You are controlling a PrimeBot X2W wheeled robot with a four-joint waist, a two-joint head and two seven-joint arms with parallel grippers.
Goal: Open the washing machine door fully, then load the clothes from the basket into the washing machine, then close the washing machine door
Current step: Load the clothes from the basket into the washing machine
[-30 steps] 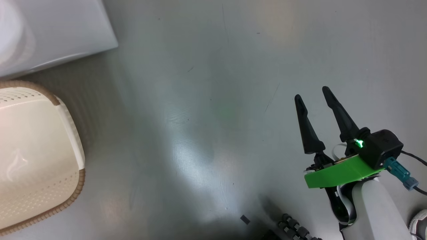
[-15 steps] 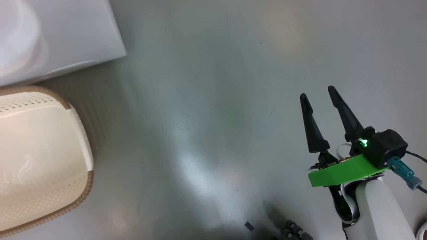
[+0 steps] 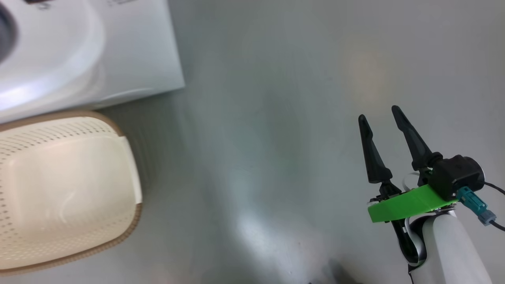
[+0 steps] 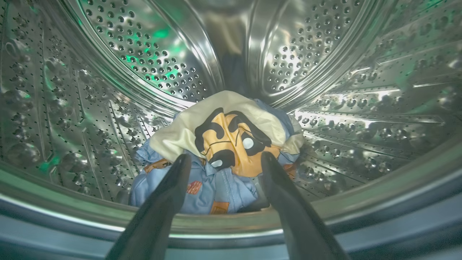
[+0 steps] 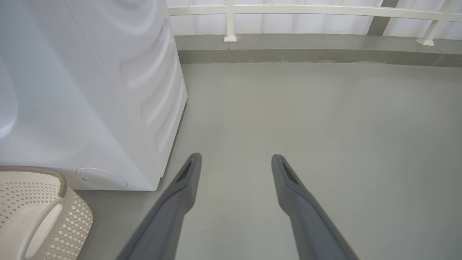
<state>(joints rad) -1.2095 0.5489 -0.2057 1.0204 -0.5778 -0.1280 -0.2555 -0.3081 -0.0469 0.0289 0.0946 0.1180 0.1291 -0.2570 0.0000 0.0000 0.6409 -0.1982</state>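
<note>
Against the head view of a second ago the whole picture has slid over (the camera turned, not the things): the washing machine (image 3: 118, 59) and the basket (image 3: 23, 138) now sit further in from the left edge, more of the machine's white front shows, with a dark curve at its upper left corner, and the green light seen on the right wrist is no longer lit. The right gripper (image 3: 378, 112) keeps much the same spot at the lower right, over bare grey floor (image 3: 276, 118). Its fingers (image 5: 187, 180) stand wide apart with nothing between them and touch nothing; past them the right wrist view shows the machine's side panel, a corner of the basket just beside the machine's foot, and a white railing (image 5: 306, 9) at the far end. The left gripper (image 4: 224, 156) points into the perforated steel drum (image 4: 155, 54), its fingers (image 4: 169, 195) spread wide and holding nothing. The clothes (image 4: 216, 184) lie heaped on the drum's bottom, light blue cloth under a cream piece with an orange and black print. The fingertips overlap the heap's near edge; whether they touch it cannot be told.
</note>
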